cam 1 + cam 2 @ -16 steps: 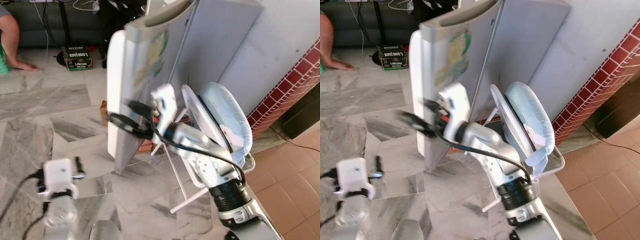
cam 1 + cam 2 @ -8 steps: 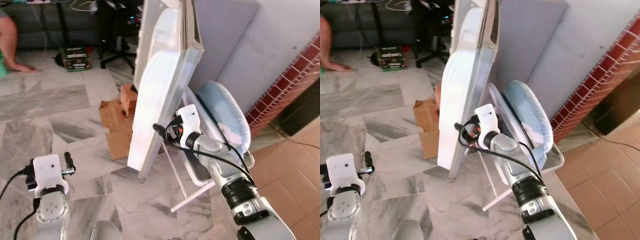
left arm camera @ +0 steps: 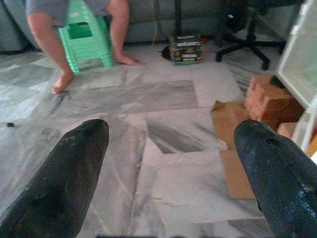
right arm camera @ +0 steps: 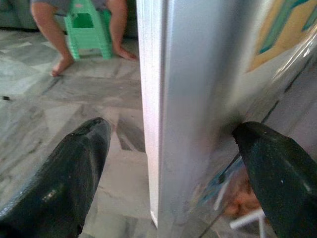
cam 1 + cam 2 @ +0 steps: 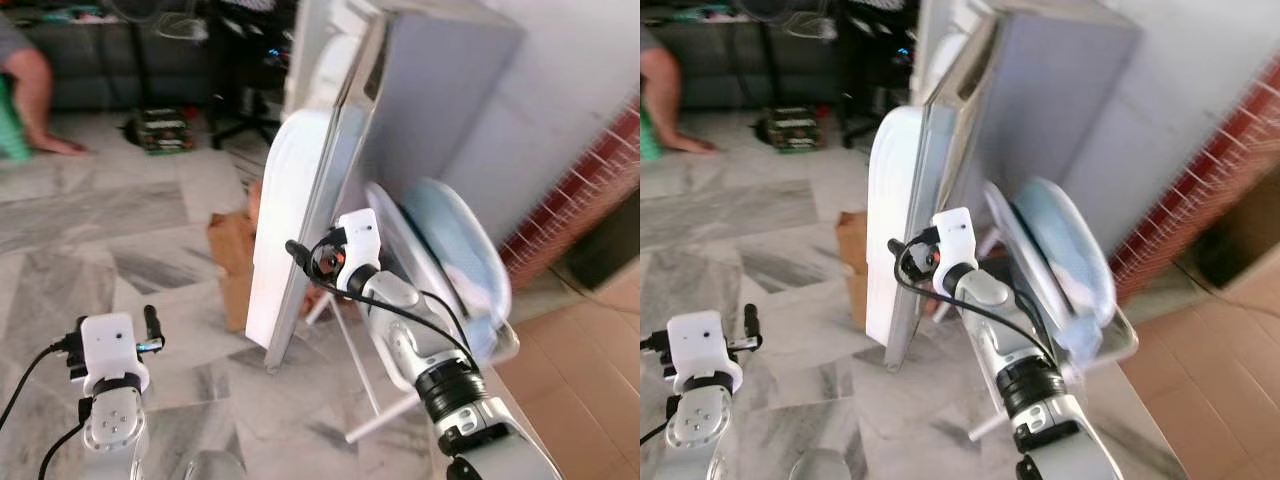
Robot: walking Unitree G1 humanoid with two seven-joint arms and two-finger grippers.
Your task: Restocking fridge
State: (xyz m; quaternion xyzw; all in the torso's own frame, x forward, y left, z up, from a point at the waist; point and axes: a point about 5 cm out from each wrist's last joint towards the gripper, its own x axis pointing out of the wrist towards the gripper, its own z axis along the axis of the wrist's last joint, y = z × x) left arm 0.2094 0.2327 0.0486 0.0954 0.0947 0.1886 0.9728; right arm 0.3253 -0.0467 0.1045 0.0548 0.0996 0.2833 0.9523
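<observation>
The grey fridge body (image 5: pixel 450 110) stands ahead on the right. Its door (image 5: pixel 285 230) has a white inner liner and a grey outer face with a sticker (image 4: pixel 277 29). The door stands edge-on to me, close to the fridge body. My right gripper (image 5: pixel 298 252) is open at mid height on the door. Its fingers (image 4: pixel 74 168) straddle the door's edge (image 4: pixel 168 99), one finger on each side. My left gripper (image 5: pixel 150 328) hangs low on the left, open with nothing in it, over the marble floor (image 3: pixel 163 129).
A folded frame with a blue padded cover (image 5: pixel 450 250) leans against the fridge on the right. Red bricks (image 3: pixel 267 96) and flat cardboard (image 3: pixel 233 148) lie by the door's foot. A person sits on a green stool (image 3: pixel 84 32); an office chair (image 3: pixel 247 47) and a carton (image 3: pixel 185 48) stand behind.
The door has swung from showing its stickered grey face to standing edge-on near the fridge body. My right gripper has gone with it. The camera has also shifted.
</observation>
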